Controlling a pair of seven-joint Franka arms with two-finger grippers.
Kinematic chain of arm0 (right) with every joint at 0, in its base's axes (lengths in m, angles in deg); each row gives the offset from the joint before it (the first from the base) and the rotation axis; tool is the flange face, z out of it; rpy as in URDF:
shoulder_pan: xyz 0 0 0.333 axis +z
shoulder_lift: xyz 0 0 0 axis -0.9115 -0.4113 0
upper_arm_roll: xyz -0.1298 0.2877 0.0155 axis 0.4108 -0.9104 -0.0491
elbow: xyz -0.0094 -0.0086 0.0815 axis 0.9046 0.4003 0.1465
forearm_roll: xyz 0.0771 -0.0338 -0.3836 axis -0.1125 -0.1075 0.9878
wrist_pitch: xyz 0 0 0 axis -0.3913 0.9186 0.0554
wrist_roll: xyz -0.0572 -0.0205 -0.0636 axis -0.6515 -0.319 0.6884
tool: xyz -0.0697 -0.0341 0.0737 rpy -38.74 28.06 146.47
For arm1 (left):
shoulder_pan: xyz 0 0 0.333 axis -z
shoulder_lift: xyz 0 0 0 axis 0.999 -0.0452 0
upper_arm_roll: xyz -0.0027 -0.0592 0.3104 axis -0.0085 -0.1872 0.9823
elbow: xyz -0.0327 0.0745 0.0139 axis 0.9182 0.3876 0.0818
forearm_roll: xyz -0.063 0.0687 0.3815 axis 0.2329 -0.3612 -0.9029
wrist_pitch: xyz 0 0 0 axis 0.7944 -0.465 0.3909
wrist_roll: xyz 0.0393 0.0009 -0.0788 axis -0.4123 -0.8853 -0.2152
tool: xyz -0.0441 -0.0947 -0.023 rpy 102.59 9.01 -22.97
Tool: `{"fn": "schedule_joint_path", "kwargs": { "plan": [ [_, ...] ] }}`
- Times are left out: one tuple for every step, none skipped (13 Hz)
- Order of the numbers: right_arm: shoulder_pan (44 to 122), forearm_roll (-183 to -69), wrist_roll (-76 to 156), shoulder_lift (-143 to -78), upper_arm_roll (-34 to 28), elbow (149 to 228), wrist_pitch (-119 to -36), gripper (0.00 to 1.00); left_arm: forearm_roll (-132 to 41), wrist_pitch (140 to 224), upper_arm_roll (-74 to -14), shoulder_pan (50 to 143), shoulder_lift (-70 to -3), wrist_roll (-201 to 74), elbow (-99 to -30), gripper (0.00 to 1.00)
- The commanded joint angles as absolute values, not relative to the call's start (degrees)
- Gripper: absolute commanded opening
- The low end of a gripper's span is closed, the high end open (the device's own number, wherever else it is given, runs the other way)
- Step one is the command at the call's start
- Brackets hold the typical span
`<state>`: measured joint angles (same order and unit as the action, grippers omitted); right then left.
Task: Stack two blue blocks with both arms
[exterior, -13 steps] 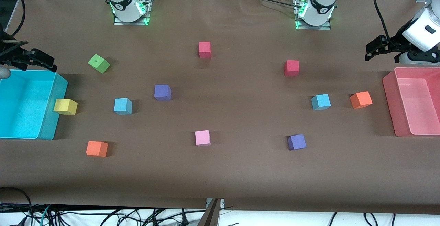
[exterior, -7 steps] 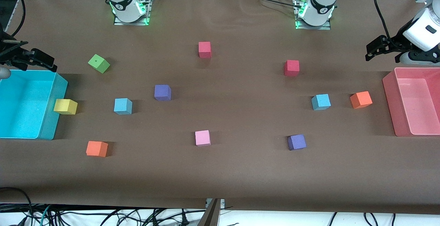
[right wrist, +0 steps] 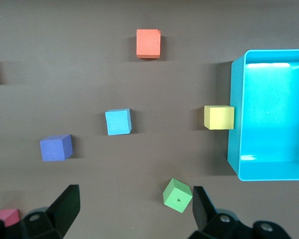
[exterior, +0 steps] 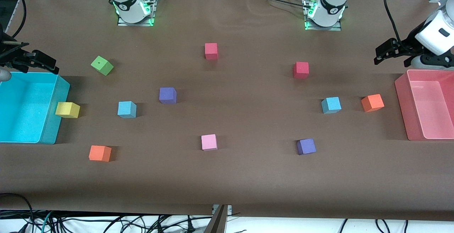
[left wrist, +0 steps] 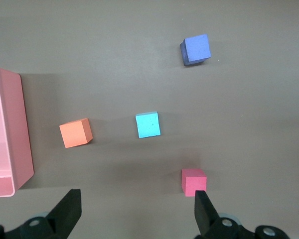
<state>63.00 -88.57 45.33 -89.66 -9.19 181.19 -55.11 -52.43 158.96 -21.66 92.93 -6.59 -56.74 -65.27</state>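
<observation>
Left tool (exterior: 380,56) shifted slightly, cyan bin (exterior: 53,119), pink bin (exterior: 402,101)

On the brown table (exterior: 227,176) lie two sky-blue blocks (exterior: 127,109) (exterior: 331,105), two purple cubes (exterior: 167,95), two red cubes (exterior: 211,51), two orange cubes (exterior: 100,153), one pink cube (exterior: 209,142), one yellow cube (exterior: 67,110) and one green cube (exterior: 102,65). The yellow cube touches the cyan bin (exterior: 53,119); a pink bin (exterior: 404,112) sits near one orange cube.

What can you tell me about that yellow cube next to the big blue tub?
The yellow cube is a small block with matte faces that look like foam, the same size as the other coloured cubes. It sits flat on the brown table cover, at the right arm's end of the table. One face rests against, or very nearly against, the outer wall of the cyan tub. No gripper is near it.
</observation>
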Motion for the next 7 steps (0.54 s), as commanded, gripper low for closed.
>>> {"fn": "schedule_joint_path", "kwargs": {
  "plan": [
    [63.2,-87.9,45.9,-89.4,-9.8,181.7,-55.4,1.0,-51.9,157.6,-21.7,92.6,-7.7,-56.8,-62.9,1.0],
    [63.3,-87.9,46.0,-89.5,-9.8,181.7,-55.5,1.0,-52.0,157.6,-21.7,92.6,-7.7,-57.1,-62.7,1.0],
    [63.3,-87.9,45.9,-89.8,-9.8,181.8,-55.2,1.0,-51.9,157.4,-21.7,92.6,-7.6,-56.9,-62.6,1.0],
    [63.3,-87.9,45.9,-90.2,-9.8,181.8,-55.5,1.0,-51.9,156.4,-21.7,92.6,-7.5,-57.0,-62.5,1.0],
    [63.3,-87.9,46.0,-90.9,-9.8,181.8,-56.2,1.0,-52.0,154.9,-21.6,92.6,-7.4,-56.9,-62.4,1.0],
    [63.4,-87.9,45.8,-92.1,-9.8,181.8,-56.2,1.0,-52.0,154.8,-21.6,92.6,-7.3,-56.8,-62.3,1.0],
    [64.7,-87.8,45.4,-93.6,-9.8,181.8,-56.1,1.0,-51.9,154.8,-21.7,92.7,-7.5,-56.7,-62.2,1.0]
  ]
}}
